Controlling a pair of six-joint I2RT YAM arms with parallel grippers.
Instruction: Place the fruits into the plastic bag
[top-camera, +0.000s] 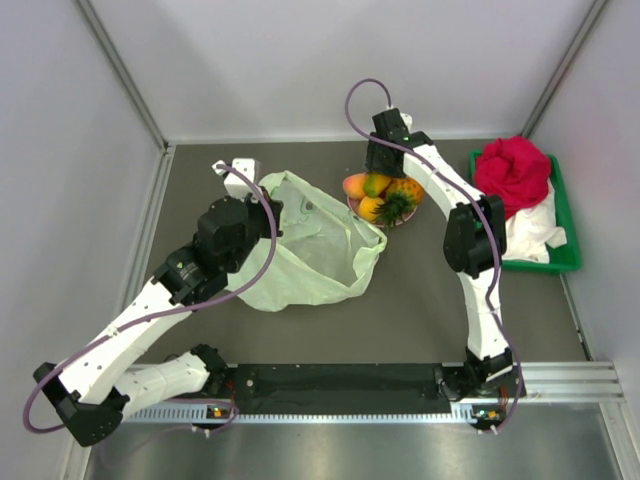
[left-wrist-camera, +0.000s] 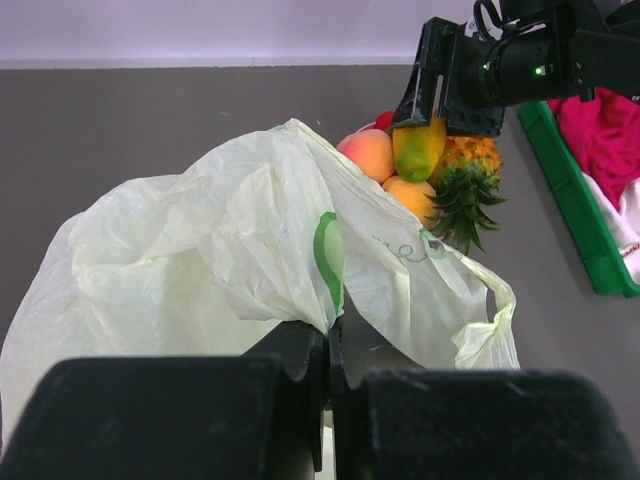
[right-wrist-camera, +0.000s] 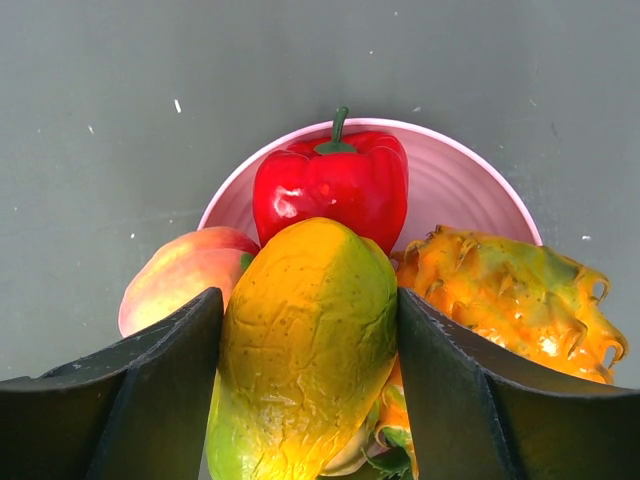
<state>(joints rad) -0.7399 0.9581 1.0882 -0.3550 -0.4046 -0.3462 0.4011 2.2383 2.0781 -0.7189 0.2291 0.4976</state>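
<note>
While the left gripper (left-wrist-camera: 328, 338) pinches the rim of the thin, translucent pale-green plastic bag (left-wrist-camera: 200, 250), its black fingers pressed together on the crinkled film, the bag lies puffed and wrinkled on the dark matte table (top-camera: 420, 300), just left of the fruit.

Over to the right gripper (right-wrist-camera: 310, 350): matte black fingers (right-wrist-camera: 150, 390) clamped on both flanks of a plump yellow-orange mango (left-wrist-camera: 418, 150) with dimpled skin and a green tip. It's over the smooth round pink plate (right-wrist-camera: 460, 190); lifted or resting, can't tell.

On that plate:
- At the back, a glossy red bell pepper (right-wrist-camera: 330, 190) with a green stem.
- On the left, a blushed peach-coloured fruit (right-wrist-camera: 175, 275).
- On the right, a knobbly orange pineapple (right-wrist-camera: 510, 290) with a spiky green crown.

Far right, a green rectangular plastic tray (top-camera: 560, 255) holds a crumpled red cloth (top-camera: 512, 170) and a white cloth (top-camera: 535, 225).
</note>
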